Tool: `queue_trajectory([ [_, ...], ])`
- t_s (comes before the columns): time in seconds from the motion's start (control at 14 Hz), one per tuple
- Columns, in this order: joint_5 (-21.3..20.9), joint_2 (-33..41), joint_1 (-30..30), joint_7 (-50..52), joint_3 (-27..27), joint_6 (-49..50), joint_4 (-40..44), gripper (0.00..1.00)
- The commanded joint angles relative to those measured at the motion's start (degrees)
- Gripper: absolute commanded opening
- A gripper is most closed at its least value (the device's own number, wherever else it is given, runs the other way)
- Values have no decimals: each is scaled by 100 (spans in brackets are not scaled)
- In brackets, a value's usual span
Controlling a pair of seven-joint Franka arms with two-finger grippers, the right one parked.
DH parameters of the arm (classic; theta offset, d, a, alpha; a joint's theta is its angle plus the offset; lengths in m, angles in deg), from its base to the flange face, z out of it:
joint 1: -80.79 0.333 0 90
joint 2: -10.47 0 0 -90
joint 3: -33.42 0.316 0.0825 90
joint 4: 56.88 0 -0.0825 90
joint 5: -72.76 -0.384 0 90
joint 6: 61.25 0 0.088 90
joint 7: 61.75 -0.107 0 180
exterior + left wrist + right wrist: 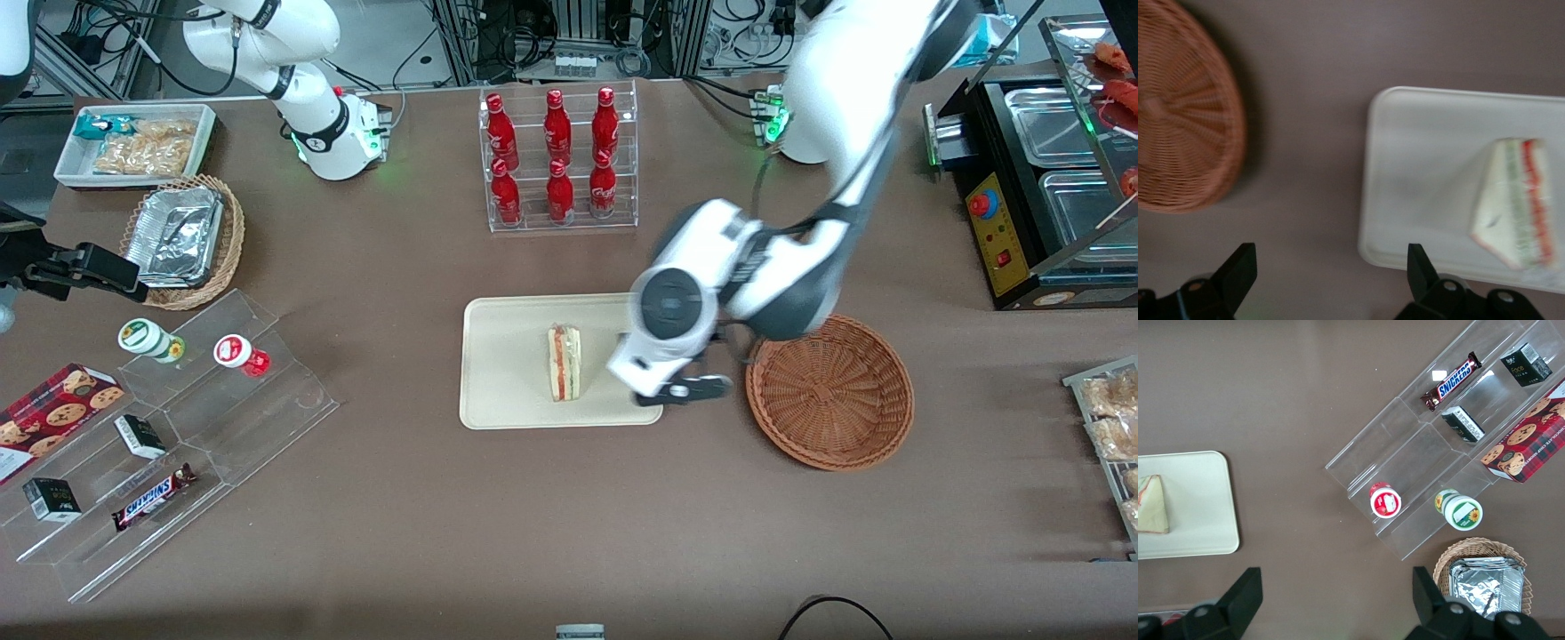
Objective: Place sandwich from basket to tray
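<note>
On the cream tray, about midway along it, lies the sandwich on its side, filling stripe showing. My gripper hangs just off the tray's edge, between tray and the reddish-brown wicker basket, which looks bare inside. Its fingers stand wide apart with nothing between them, though the wrist view is somewhat blurred.

Left arm bent well above the table, pincer empty, fingers spread wide apart.
</note>
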Motion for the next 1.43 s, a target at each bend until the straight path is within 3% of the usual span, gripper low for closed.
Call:
queue_trajectory([
  [0.0, 38, 1524, 821, -919, -47, 220, -1537, 100],
  [0.29, 47, 2378, 1788, -1703, -47, 986, -1530, 100],
  [0.64, 178, 2845, 2202, -1766, -47, 1277, -1407, 100],
  [0.79, 328, 2986, 2238, -1774, -21, 1286, -1389, 100],
  [1.07, 390, 3205, 1957, -1897, 550, 1294, -1345, 100],
  [1.36, 425, 3469, 2010, -1933, 559, 1523, -1389, 100],
])
